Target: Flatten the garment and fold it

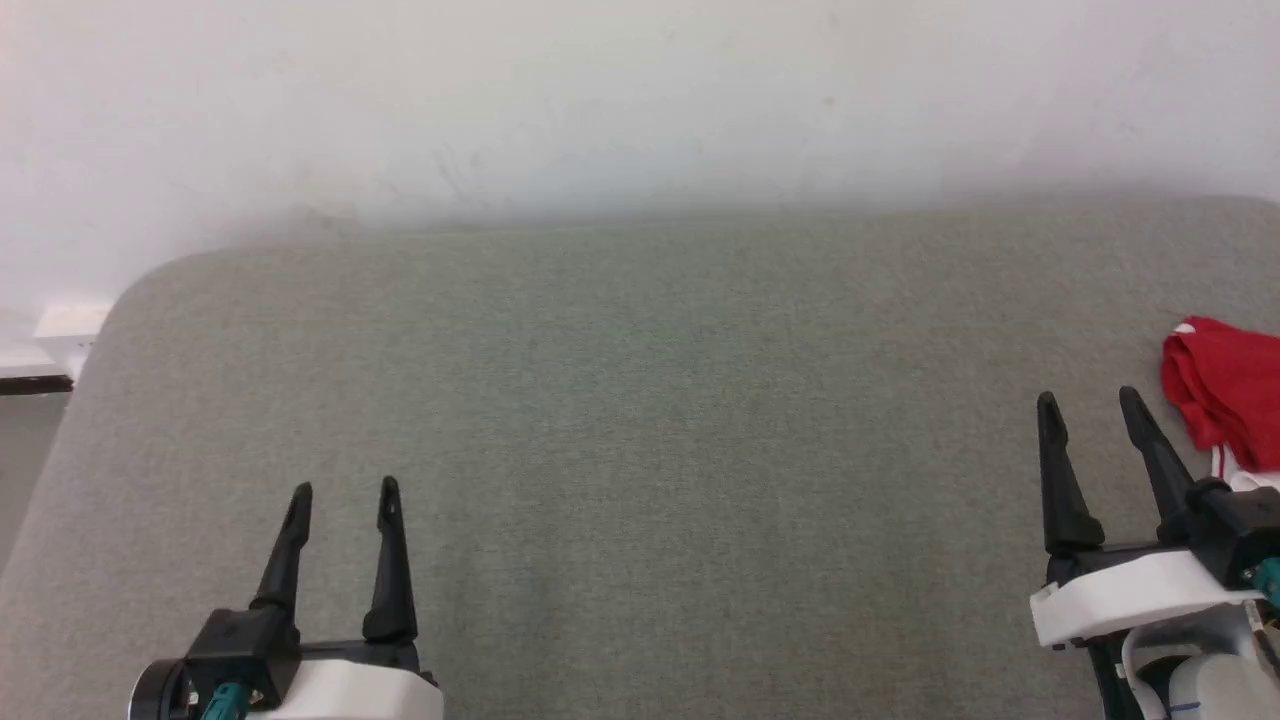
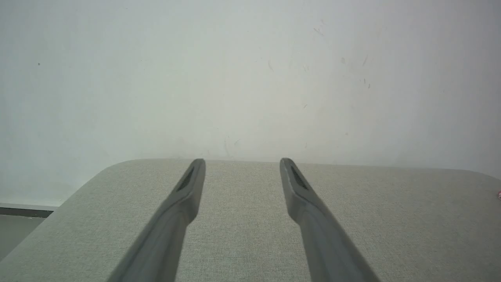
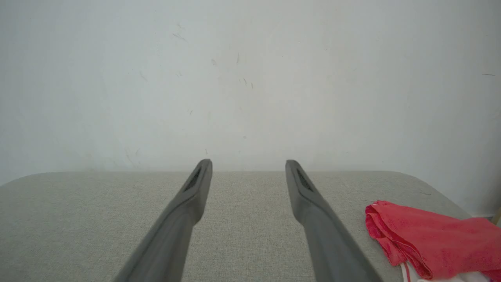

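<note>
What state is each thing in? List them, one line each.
garment: folded into a bundle at the right of the grey padded surface, not spread out, not held.
left gripper: open, empty.
right gripper: open, empty, beside the garment.

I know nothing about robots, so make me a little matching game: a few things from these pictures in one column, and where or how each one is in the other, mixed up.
Things:
1. shirt
2. left gripper
3. right gripper
4. wall

Descriptions:
A. pale, rising behind the grey table
B. open and empty, just beside the red cloth
C. folded up at the table's right edge
D. open and empty, over bare table far from the cloth

Pairs: 1-C, 2-D, 3-B, 4-A
</note>
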